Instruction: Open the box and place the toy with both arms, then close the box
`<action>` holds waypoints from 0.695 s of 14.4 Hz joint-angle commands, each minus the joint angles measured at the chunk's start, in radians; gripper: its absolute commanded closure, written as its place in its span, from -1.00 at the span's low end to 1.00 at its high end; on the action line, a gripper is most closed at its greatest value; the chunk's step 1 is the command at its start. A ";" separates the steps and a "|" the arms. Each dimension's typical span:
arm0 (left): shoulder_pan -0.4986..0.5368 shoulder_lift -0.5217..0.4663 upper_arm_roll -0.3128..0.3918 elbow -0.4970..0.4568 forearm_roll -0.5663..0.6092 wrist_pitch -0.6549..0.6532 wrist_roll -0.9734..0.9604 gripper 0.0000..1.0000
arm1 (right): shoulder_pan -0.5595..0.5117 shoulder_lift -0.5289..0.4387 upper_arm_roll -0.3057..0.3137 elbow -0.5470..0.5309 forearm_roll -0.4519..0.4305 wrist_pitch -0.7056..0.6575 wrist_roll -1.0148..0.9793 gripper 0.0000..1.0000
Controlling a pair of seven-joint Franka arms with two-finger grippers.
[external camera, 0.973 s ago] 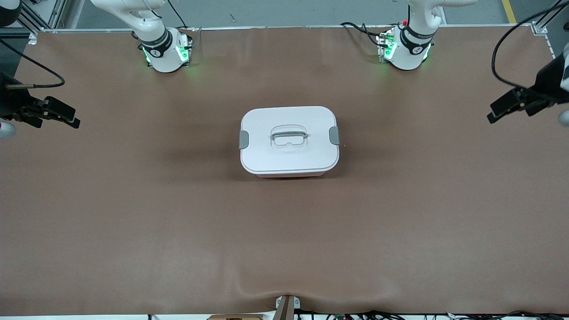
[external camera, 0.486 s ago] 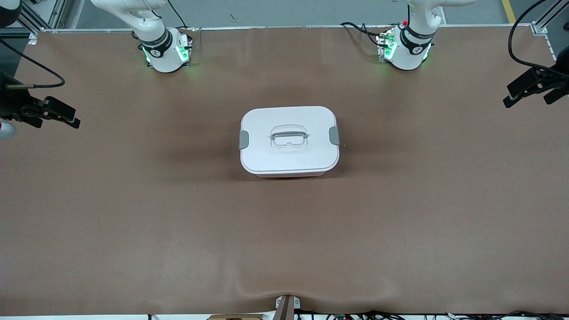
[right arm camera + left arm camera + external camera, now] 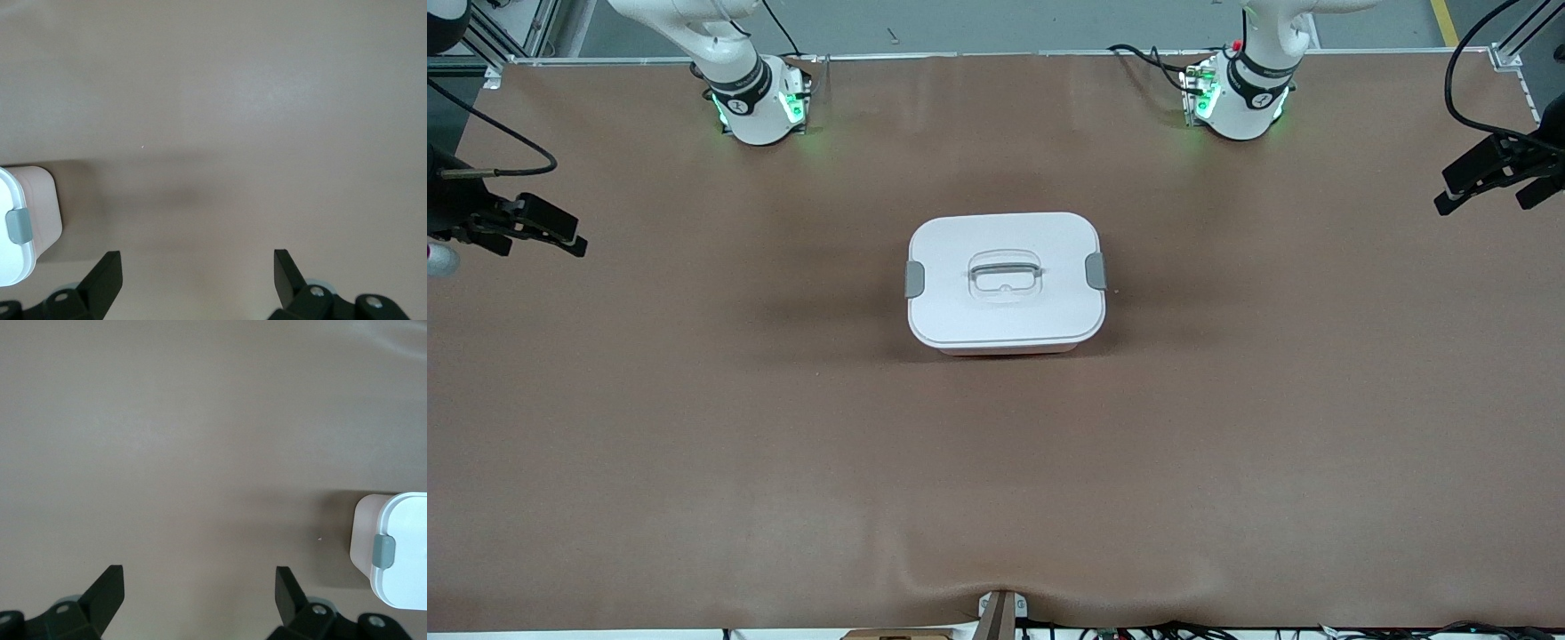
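A: Where did we find the box (image 3: 1006,283)?

B: In the middle of the counter (image 3: 694,427), lid (image 3: 1005,307) on and both grey latches (image 3: 915,279) down at its ends. We saw no toy anywhere. That fitted a closed box with the toy already inside as well as one waiting to be opened, so we could not say which.

A: And our grippers?

B: The left gripper (image 3: 199,587) hung over the left arm's end of the counter, jaws wide and holding nothing. The right gripper (image 3: 197,268) hung over the right arm's end, jaws just as wide, also holding nothing. Both were well apart from the box.

A: Any advice?

B: If a latch needed working, we judged each arm should take the latch at its own end, squarely, so the box would not slide.
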 commanded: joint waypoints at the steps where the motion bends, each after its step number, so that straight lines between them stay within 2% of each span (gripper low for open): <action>1: 0.003 0.002 -0.004 0.008 0.008 0.000 0.018 -1.00 | 0.001 0.003 0.002 0.011 -0.014 -0.012 -0.005 -1.00; 10: 0.002 0.039 -0.001 0.034 -0.006 -0.004 0.020 -1.00 | 0.001 0.003 0.000 0.011 -0.014 -0.012 -0.005 -1.00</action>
